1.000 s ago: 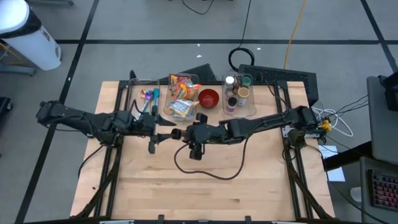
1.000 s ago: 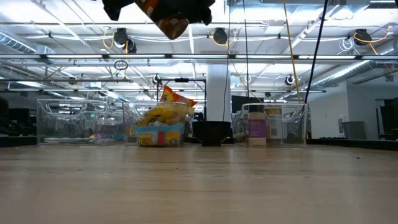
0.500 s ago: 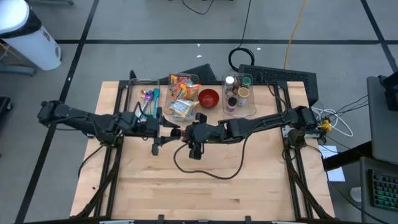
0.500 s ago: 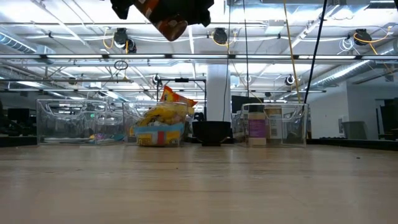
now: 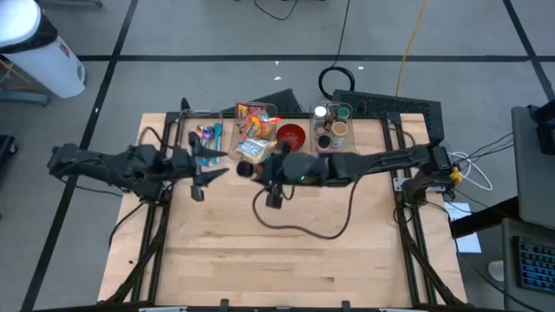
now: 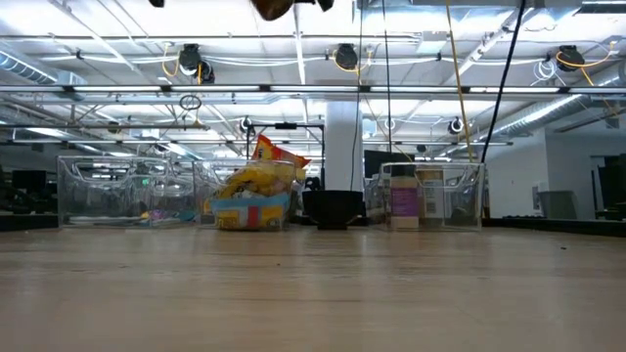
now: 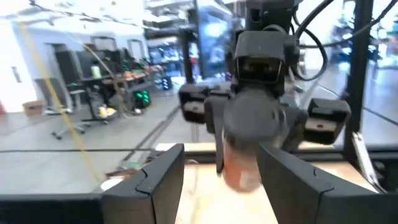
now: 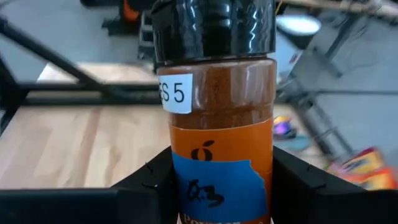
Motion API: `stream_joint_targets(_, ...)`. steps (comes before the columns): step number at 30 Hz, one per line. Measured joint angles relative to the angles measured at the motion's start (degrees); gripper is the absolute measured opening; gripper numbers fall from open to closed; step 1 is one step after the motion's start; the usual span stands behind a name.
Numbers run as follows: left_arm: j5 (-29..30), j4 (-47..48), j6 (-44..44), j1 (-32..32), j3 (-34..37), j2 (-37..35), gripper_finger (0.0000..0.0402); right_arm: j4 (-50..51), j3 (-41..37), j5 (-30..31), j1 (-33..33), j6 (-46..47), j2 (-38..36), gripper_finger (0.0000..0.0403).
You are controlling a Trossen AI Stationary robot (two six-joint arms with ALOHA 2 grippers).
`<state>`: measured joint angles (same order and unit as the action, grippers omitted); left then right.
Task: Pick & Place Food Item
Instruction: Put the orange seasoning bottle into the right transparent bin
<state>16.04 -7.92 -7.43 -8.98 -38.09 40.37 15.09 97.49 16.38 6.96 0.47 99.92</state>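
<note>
A spice jar (image 8: 214, 124) with a black lid, brown powder and an orange-and-blue label hangs high over the middle of the table, with my right gripper (image 5: 253, 171) shut on it. In the low view only its lower end (image 6: 274, 8) shows, at the top edge. My left gripper (image 5: 208, 179) stands open a little to the jar's left, facing it, with nothing between its fingers (image 7: 163, 180). My right gripper pinches the jar's labelled body (image 8: 186, 180) between its two fingers (image 8: 297, 182), one on each side. The fingers come about level from the table's right side. The lid end (image 8: 214, 28) sticks out beyond the fingers, and the jar is lifted well clear of the table.
Along the far edge stand clear bins: one with utensils (image 5: 205, 136), one with snack packets (image 5: 253, 132), one with jars (image 5: 332, 130). A red bowl (image 5: 291, 136) sits between the last two. A black cable (image 5: 295, 227) loops over the bare wood nearer the front.
My left gripper has drawn back from the jar toward the table's left edge and risen, still open. My right gripper has carried the jar upward and toward the far edge, so in the low view the jar has nearly left the top of the picture.
</note>
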Motion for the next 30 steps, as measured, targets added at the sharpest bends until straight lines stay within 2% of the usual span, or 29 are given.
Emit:
stream_joint_targets(7, 4.1, -1.7, -0.4, 2.5, 0.0, -2.1, 0.0207, -0.8, 0.1, -0.1, -2.1, -2.8, -4.9, 0.0167)
stream_joint_targets(13, 3.5, -1.8, 3.8, 7.3, 0.0, 0.0, 0.0211, -0.8, 0.0, -0.1, -3.0, -3.2, -4.9, 0.0167)
stream_joint_targets(19, -5.0, -4.8, 8.0, 10.9, 0.0, 4.4, 0.0266, -1.6, -0.7, -0.1, -3.2, -3.1, -4.9, 0.0167)
stream_joint_targets(25, -12.3, -10.0, 8.0, 11.6, 0.0, 8.9, 0.0331, -2.8, -0.8, -0.2, -3.3, -2.9, -4.9, 0.0167)
stream_joint_targets(30, -18.1, -16.4, 6.0, 11.6, 0.0, 13.5, 0.0352, -4.2, -0.8, -1.2, -3.2, -2.7, -4.9, 0.0167)
